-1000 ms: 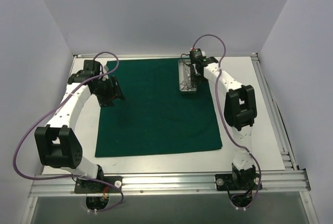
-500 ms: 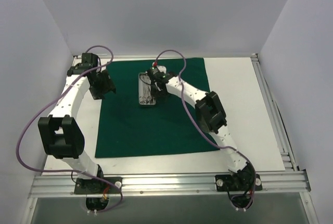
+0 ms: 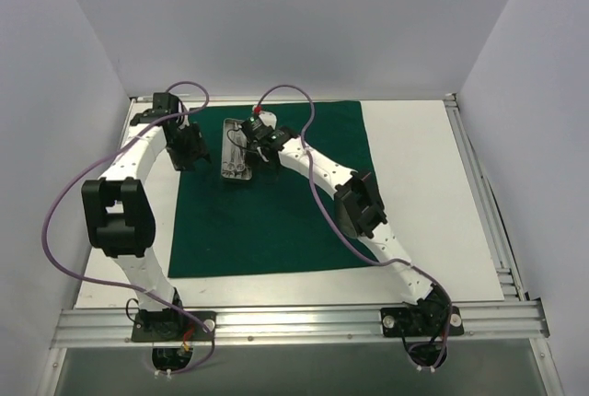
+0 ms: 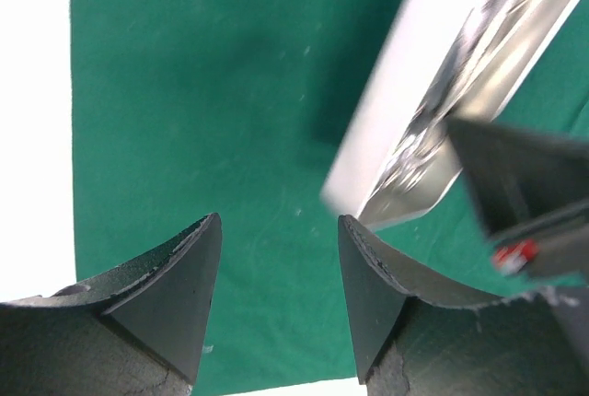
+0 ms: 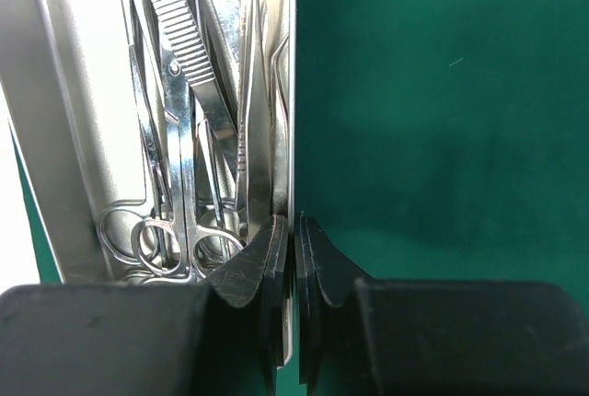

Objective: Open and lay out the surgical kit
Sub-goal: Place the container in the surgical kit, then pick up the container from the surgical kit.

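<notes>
Surgical kit's cloth (image 3: 276, 212), soft and limp, lies spread flat from the table's (image 3: 433, 203) far edge toward its near edge. At the cloth's far-left corner is the steel tray (image 3: 236, 151), which looks stiff, slick and thin-walled. The right gripper (image 5: 293, 230) is clenched on its long rim, a sound hold. The loose forceps (image 5: 170, 230) and tweezers (image 5: 179, 28) inside would likely slide if the tray tilts. The left gripper (image 4: 279, 230) hangs parted and empty beside the tray.

Bright, even overhead light noted; shadows soft. Tray (image 4: 414, 110) seen blurred, glare-washed, ahead-right of left gripper (image 4: 279, 230). Instruments (image 5: 198, 92) ahead of right gripper (image 5: 293, 230) resolved sharp; own fingers (image 5: 248, 276) slightly soft.
</notes>
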